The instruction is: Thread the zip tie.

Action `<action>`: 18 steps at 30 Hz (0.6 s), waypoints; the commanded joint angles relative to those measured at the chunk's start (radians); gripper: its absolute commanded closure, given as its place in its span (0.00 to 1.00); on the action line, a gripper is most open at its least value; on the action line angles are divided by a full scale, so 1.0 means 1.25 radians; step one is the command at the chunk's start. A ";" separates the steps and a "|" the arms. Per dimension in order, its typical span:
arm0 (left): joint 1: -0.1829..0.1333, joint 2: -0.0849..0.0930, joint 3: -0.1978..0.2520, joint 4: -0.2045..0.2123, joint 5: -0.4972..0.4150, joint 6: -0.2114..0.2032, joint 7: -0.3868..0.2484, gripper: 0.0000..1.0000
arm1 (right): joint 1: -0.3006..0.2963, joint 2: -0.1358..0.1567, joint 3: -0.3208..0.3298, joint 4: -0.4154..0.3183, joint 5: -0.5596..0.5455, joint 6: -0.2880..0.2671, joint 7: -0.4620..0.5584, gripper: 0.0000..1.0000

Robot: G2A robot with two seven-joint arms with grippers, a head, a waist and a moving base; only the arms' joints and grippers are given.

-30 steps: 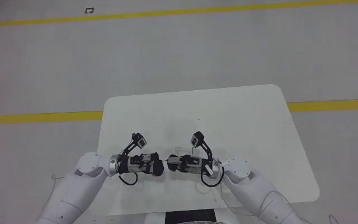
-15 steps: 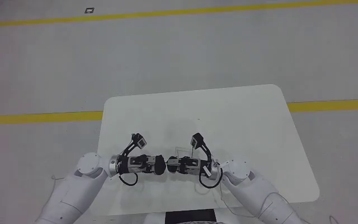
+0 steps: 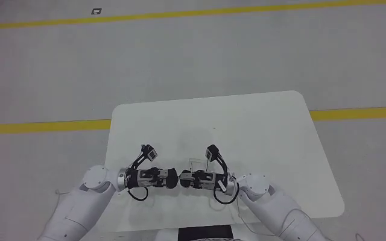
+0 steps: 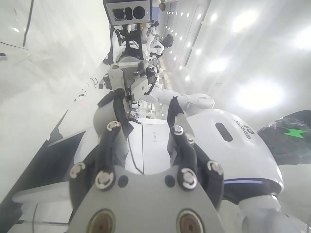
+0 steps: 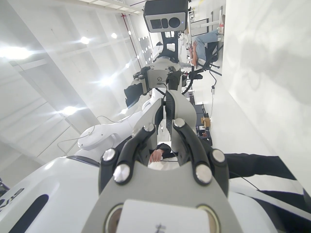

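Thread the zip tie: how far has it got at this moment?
Done: both arms meet over the table, claws tip to tip. In hand: the right claw is shut, seemingly on the zip tie, a faint loop beside it; the left claw is open, facing it. Remaining: the threading itself; the tie is too thin to tell whether its tail has entered the head.

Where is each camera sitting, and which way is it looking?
Top view: above the arms, looking down at the white table; both arms show, tips meeting.
Left wrist view: on the left wrist, looking along the open left gripper at the right arm's wrist camera.
Right wrist view: on the right wrist, looking along the shut right gripper at the left arm's wrist camera.
Shared: both wrist views face each other, each showing the other arm.
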 commanded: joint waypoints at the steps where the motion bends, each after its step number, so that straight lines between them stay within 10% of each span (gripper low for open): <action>1: 0.002 0.001 -0.001 0.000 0.000 0.000 0.000 0.65 | 0.000 0.001 -0.001 -0.002 -0.004 0.004 -0.001 1.00; 18: 0.012 0.006 -0.002 -0.005 0.006 0.001 0.008 0.79 | 0.006 0.001 -0.011 -0.001 -0.009 0.009 -0.005 1.00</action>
